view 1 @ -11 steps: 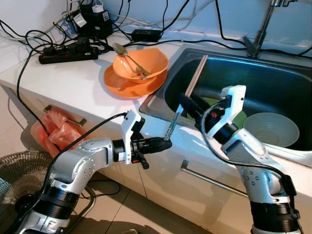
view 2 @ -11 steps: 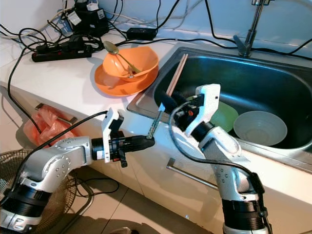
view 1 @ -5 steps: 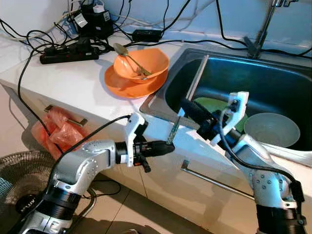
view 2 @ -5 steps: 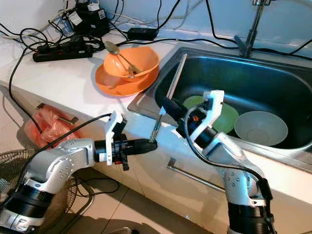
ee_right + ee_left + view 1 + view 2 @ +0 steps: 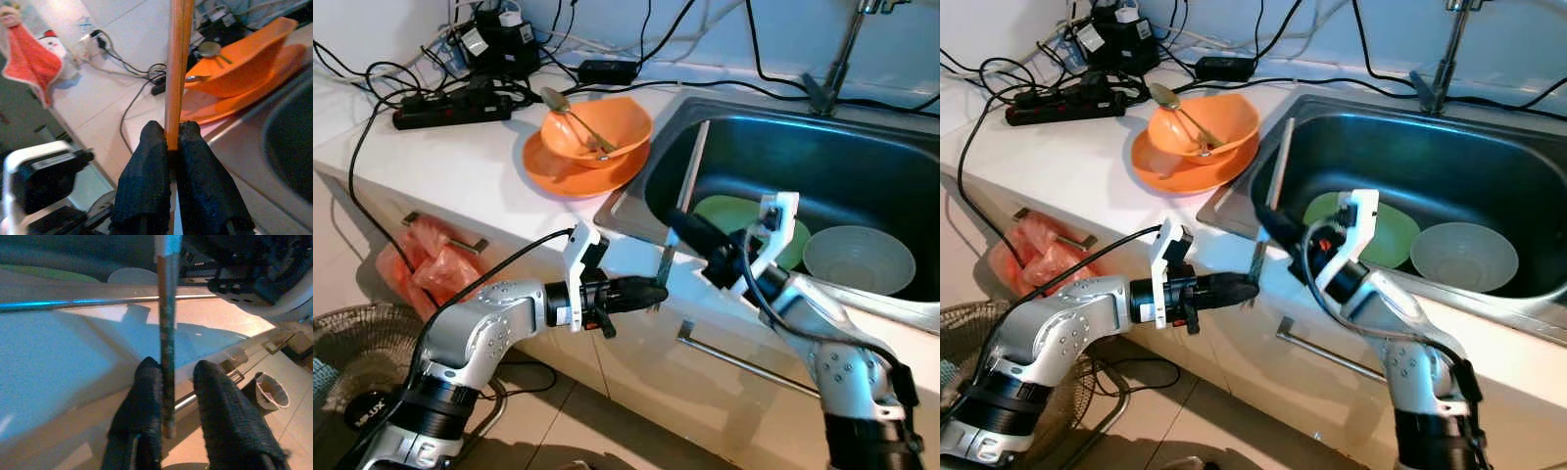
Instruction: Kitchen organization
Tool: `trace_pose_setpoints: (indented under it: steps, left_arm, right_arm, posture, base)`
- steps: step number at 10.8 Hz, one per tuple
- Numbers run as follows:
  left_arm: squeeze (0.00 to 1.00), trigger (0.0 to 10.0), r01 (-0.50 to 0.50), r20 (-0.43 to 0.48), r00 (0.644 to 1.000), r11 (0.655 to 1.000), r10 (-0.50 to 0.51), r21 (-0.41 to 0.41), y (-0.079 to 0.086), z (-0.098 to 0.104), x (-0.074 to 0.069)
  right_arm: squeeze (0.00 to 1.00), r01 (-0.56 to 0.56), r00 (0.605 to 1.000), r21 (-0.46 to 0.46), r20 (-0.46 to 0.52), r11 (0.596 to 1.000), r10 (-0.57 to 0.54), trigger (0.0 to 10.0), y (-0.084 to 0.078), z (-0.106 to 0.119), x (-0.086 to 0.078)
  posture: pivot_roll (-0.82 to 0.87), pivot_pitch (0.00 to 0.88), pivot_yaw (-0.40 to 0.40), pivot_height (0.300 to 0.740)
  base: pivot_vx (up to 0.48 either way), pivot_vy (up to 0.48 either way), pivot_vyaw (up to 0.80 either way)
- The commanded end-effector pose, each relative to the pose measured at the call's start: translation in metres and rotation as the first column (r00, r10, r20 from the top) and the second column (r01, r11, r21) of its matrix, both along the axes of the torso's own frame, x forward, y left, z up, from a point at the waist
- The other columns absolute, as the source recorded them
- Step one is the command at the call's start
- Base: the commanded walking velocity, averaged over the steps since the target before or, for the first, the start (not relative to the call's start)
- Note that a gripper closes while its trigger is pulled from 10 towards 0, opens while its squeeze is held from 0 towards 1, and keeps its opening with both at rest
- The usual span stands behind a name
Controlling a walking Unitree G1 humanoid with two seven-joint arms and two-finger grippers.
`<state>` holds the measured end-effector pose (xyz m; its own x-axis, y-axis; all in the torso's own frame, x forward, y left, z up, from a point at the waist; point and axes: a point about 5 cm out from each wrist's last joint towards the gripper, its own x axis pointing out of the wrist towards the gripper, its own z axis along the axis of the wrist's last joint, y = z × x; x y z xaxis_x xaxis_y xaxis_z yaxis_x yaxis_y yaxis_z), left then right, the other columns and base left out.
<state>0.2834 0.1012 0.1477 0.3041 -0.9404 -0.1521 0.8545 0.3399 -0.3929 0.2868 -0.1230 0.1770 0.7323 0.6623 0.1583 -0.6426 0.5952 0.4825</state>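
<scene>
While the right gripper [image 5: 172,142] pinches the chopsticks [image 5: 685,196] steady at twelve o'clock, the left gripper [image 5: 171,382] waits spread around their lower end; likely a handover.

I see a brushed, dull-gleaming steel sink [image 5: 862,162], a smooth matt white counter [image 5: 460,162], glossy orange plastic-looking bowls [image 5: 592,137] holding a shiny metal spoon [image 5: 570,111], wood-toned chopsticks [image 5: 178,73], and rough, matt black pads [image 5: 146,404] on my left gripper [image 5: 171,396].
</scene>
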Motion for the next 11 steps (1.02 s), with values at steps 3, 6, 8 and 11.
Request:
trace_pose_setpoints:
  steps: [3, 6, 8, 11]
  left_arm:
    - [1.0, 10.0, -0.067, 0.041, 0.997, 0.996, 0.07, -0.059, 0.005, 0.016, 0.01]
    - [1.0, 10.0, -0.059, 0.043, 0.997, 0.995, 0.062, -0.081, 0.005, 0.021, 0.005]
    - [1.0, 10.0, -0.069, 0.047, 0.996, 0.995, 0.073, -0.078, 0.004, 0.02, 0.003]
    - [1.0, 10.0, -0.186, 0.099, 0.975, 0.976, 0.197, -0.115, 0.001, 0.027, 0.006]
  right_arm:
    - [0.0, 0.184, 0.983, 0.003, -0.015, 0.983, -0.184, 0.0, -0.011, 0.005, 0.017]
    - [0.0, 0.445, 0.895, 0.082, -0.085, 0.892, -0.439, 0.0, -0.035, 0.01, 0.039]
    - [0.0, 0.632, 0.773, 0.097, -0.151, 0.769, -0.617, 0.0, -0.058, 0.006, 0.049]
    - [0.0, 0.836, 0.538, -0.006, -0.183, 0.549, -0.823, 0.0, -0.096, -0.004, 0.058]
  posture:
    - [0.06, 0.042, 0.11, 0.74]
    - [0.06, 0.043, 0.107, 0.74]
    - [0.07, 0.043, 0.104, 0.74]
    - [0.07, 0.042, 0.105, 0.74]
  base:
    - [0.0, 0.0, 0.0]
    - [0.0, 0.0, 0.0]
    - [0.0, 0.0, 0.0]
    - [0.0, 0.0, 0.0]
